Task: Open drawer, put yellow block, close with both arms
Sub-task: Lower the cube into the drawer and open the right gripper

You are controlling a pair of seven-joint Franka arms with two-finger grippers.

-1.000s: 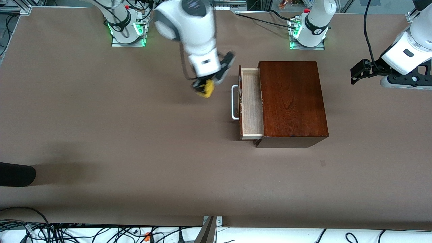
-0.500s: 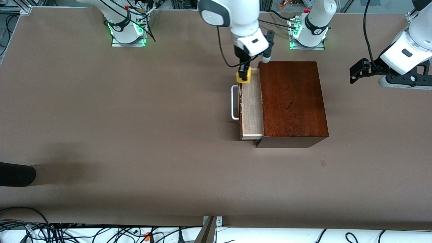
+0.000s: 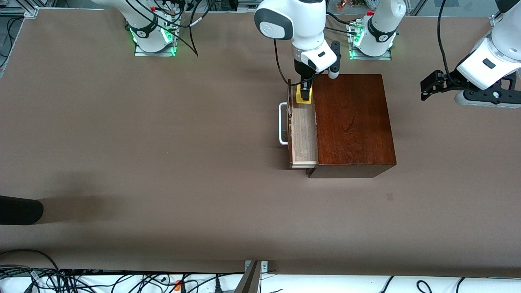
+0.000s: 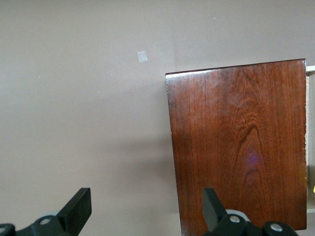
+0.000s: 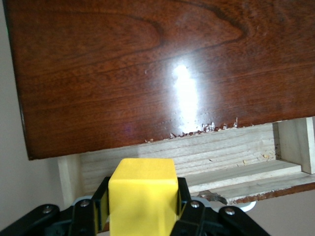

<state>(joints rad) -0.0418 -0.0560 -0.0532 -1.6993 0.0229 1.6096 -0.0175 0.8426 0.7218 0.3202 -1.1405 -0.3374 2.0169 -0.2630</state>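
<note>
Block held over the open drawer

Right pincer [image 3: 304,90] is pinching the yellow block [image 3: 303,96] just over the pulled-out drawer [image 3: 303,134], at its end nearest the arm bases. Left pincer [image 3: 432,84] is waiting spread wide above the worktop [image 3: 163,142], off beside the wooden box [image 3: 352,122].

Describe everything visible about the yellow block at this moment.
The yellow block is a small, bright yellow cube with plain, smooth faces. The right gripper is shut on it, black fingers pressing two opposite sides, holding it upright over the end of the open drawer toward the robots' bases, beside the wooden box. Whether it touches the tray floor cannot be told.
</note>
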